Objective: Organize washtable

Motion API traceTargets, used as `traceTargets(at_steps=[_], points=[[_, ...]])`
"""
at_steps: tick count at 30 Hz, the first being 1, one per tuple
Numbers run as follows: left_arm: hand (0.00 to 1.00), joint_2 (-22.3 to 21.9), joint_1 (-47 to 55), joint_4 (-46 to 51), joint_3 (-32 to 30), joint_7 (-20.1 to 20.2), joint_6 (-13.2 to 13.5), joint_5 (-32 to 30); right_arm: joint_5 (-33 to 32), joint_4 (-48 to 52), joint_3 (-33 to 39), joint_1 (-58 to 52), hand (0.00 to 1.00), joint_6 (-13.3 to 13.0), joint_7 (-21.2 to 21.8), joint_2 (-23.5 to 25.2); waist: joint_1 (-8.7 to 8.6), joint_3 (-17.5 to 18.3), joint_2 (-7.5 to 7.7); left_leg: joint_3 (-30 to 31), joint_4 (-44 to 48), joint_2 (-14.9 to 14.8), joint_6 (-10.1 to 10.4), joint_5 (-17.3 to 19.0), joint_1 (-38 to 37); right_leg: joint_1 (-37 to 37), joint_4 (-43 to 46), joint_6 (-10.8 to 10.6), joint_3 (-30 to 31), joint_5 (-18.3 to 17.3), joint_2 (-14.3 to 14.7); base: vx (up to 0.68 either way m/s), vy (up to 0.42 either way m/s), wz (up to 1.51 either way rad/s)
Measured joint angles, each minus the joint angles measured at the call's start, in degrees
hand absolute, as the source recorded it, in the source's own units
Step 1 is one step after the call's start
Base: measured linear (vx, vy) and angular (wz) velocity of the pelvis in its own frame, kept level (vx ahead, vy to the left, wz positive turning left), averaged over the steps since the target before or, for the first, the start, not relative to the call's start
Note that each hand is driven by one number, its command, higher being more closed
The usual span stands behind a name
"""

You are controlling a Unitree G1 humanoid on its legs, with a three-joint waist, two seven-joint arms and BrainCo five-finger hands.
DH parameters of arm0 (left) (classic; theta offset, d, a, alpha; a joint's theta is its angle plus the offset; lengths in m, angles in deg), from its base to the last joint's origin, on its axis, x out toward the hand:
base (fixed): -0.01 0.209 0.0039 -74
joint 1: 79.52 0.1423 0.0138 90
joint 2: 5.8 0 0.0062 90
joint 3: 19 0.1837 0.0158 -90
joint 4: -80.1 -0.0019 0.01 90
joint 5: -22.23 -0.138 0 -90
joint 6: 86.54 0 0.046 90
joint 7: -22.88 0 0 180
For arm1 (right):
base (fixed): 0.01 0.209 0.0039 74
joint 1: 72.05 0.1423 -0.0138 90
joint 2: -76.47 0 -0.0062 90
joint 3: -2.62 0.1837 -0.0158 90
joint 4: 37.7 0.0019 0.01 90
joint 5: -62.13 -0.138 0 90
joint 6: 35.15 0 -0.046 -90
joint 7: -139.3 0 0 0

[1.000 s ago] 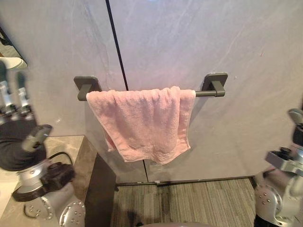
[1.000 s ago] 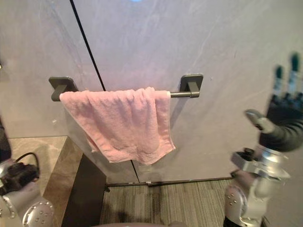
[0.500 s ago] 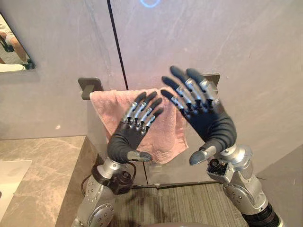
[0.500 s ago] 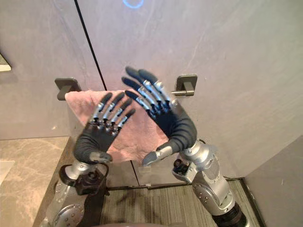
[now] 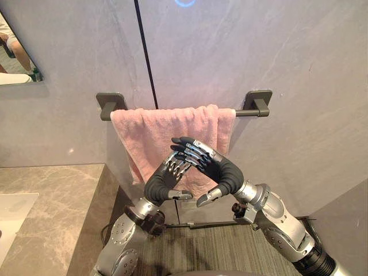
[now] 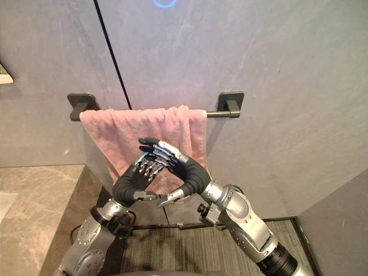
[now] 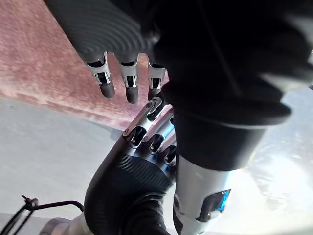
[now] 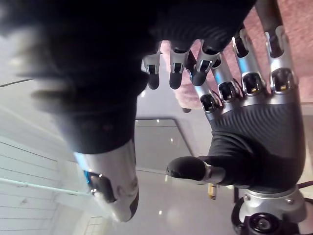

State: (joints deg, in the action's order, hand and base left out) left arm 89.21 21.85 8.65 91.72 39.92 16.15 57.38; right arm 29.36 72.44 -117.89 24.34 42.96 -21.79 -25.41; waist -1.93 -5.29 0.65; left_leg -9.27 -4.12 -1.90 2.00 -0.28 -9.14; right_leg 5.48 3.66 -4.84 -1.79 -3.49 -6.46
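- The pink towel (image 5: 150,127) hangs draped over the dark rail (image 5: 246,112).
- Below the rail, in front of the towel, the left hand (image 5: 161,181) and right hand (image 5: 224,171) cross straight fingers, holding nothing.

A grey stone wall (image 5: 287,57) with a dark vertical seam (image 5: 146,57) stands above a marble counter (image 5: 52,195) and striped floor (image 5: 201,250).

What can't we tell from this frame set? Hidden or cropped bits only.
1. Eye views: the middle of the towel's lower part is hidden behind the left hand and right hand. Whether either touches the cloth is unreadable.
2. Left eye view: the white basin is cut off by the lower left edge, and the mirror by the left edge.
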Motion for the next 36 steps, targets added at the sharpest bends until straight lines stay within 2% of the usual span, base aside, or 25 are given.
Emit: traceTargets(at_steps=[6, 13, 15, 20, 25, 31, 36], points=[[0.00, -0.60, -0.03, -3.61, -1.24, -1.06, -0.90, -4.45, 4.58, -5.03, -1.28, -0.02, 0.00, 0.47, -0.08, 0.74, 0.04, 0.00, 0.08, 0.70, -0.06, 0.02, 0.01, -0.03, 1.50, -0.90, -0.51, 0.01, -0.82, 0.00, -0.02, 0.02, -0.013, 0.06], [0.00, -5.83, -0.24, -8.16, -3.72, -3.69, -1.21, -10.07, 10.95, -12.53, 1.04, 0.07, 0.00, 0.94, -2.24, 8.10, 0.59, 0.01, 0.09, 1.26, -0.28, 0.01, 0.01, -0.04, 2.99, -1.89, -1.03, 0.05, -1.45, -0.03, 0.01, 0.01, -0.009, 0.04], [0.00, -7.17, -0.99, -8.54, -4.49, -4.69, -1.22, -11.31, 12.05, -14.87, 1.78, 0.12, 0.00, 0.93, -3.36, 8.70, 1.09, 0.01, 0.09, 1.27, -0.53, 0.05, -0.02, -0.07, 2.99, -1.92, -1.09, 0.05, -1.47, -0.03, -0.01, 0.00, 0.000, 0.00], [0.00, -9.12, -1.79, -9.67, -7.11, -7.23, -1.16, -13.83, 14.64, -16.92, 3.88, 0.90, 0.00, 1.08, -4.84, 12.01, 1.10, 0.02, 0.19, 1.45, -1.11, 0.07, 0.02, -0.40, 3.69, -2.67, -1.45, 0.05, -1.71, -0.03, 0.00, -0.01, -0.013, 0.02], [0.00, -10.94, -4.29, -9.72, -10.42, -9.42, -0.71, -15.64, 15.47, -19.48, 7.63, 0.94, 0.00, 1.43, -6.45, 13.43, 1.15, 0.03, 0.50, 1.71, -1.19, 0.08, 0.01, -0.42, 4.12, -2.68, -1.71, 0.06, -2.09, -0.02, 0.00, 0.00, -0.008, 0.02], [0.00, -11.52, -5.16, -10.31, -12.77, -11.25, -0.29, -16.75, 15.44, -19.44, 11.10, 0.85, 0.00, 1.49, -6.45, 14.52, 0.96, 0.04, 0.69, 1.79, -1.20, 0.05, 0.02, -0.43, 4.22, -2.60, -1.78, 0.07, -2.18, -0.01, 0.03, 0.00, -0.004, 0.01], [0.00, -13.04, -5.17, -11.57, -17.15, -12.56, 0.22, -18.11, 15.37, -19.08, 14.80, -0.14, 0.00, 1.48, -6.41, 16.65, 0.92, 0.00, 0.98, 1.78, -1.21, 0.04, 0.02, -0.43, 3.53, -2.17, -1.88, 0.09, -2.16, 0.01, 0.04, -0.04, -0.017, 0.00]])
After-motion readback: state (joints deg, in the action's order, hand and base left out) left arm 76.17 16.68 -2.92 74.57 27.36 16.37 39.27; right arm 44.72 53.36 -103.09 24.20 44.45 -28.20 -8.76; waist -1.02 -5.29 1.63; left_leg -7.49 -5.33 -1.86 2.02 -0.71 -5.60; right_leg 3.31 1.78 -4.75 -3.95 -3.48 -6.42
